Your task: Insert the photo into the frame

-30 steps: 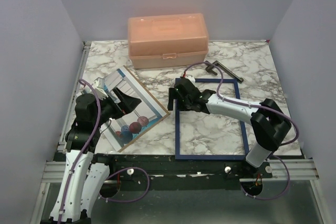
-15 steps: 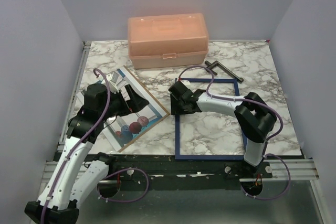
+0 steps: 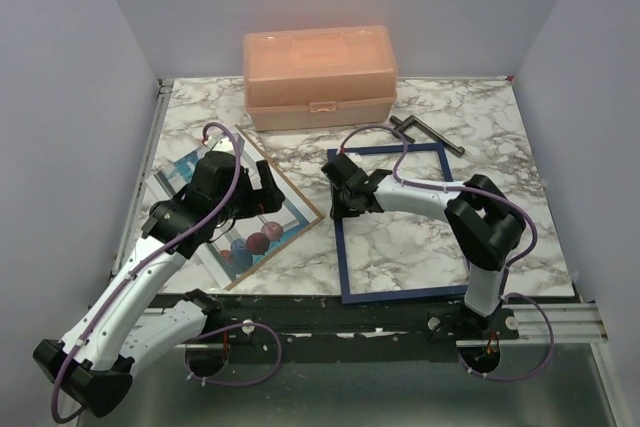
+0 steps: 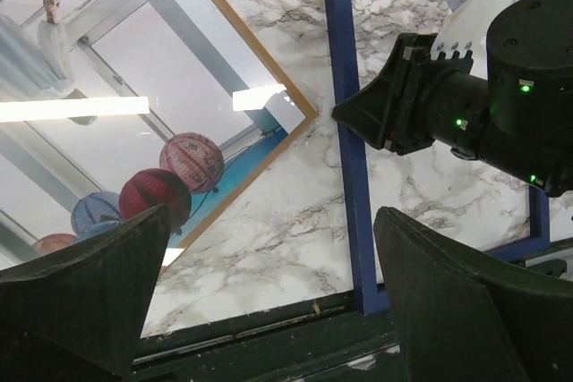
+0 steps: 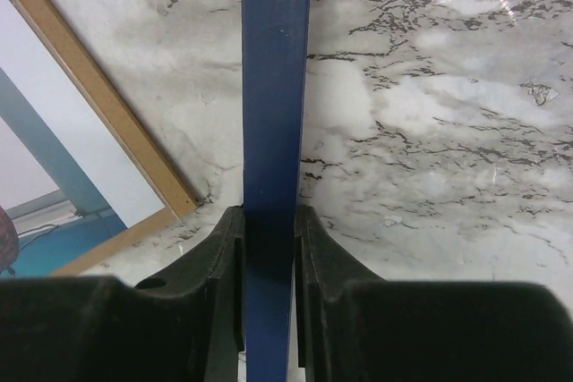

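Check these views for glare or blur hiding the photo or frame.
Left wrist: two white glare strips cross the glossy photo, balloons readable. Right wrist: sharp, the frame crisp in the right gripper. Top external: even light, no blur, though the left arm hides part of the photo.

Navy frame [image 5: 275, 87]; teal-and-white photo [image 4: 134, 60] with red and blue balloons [image 4: 152, 199]; grey-veined white table [image 3: 480, 117].
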Motion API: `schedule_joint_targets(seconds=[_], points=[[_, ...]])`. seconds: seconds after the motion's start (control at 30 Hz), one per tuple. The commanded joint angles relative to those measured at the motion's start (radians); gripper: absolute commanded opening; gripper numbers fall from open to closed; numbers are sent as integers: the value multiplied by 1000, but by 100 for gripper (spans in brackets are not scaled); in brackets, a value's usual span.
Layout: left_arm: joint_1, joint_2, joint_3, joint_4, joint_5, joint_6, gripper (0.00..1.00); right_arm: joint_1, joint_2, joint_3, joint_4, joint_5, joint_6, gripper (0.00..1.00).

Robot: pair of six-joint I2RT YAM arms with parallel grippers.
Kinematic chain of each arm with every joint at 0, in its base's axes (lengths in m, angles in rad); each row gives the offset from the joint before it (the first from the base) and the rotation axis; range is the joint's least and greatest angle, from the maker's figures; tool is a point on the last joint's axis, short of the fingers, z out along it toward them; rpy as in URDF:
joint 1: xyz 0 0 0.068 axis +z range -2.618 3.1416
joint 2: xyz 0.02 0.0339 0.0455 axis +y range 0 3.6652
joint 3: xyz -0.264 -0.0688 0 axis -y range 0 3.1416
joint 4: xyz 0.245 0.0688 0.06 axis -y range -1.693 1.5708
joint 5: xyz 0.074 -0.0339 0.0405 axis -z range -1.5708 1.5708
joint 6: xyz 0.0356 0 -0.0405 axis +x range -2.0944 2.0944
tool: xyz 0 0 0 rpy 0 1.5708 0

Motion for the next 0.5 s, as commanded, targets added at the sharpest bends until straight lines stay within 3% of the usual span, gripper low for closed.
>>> schedule_joint_targets(seconds=[0.0, 0.33, 0.47], points=[[-6, -41, -62, 104, 27, -1, 99, 4, -26, 24, -16, -53, -10, 2], [-6, -2, -85, 154, 98, -30, 98, 3, -170, 114, -84, -92, -10, 1], [-6, -12, -92, 157, 67, -78, 98, 3, -228, 156, -99, -126, -3, 1]])
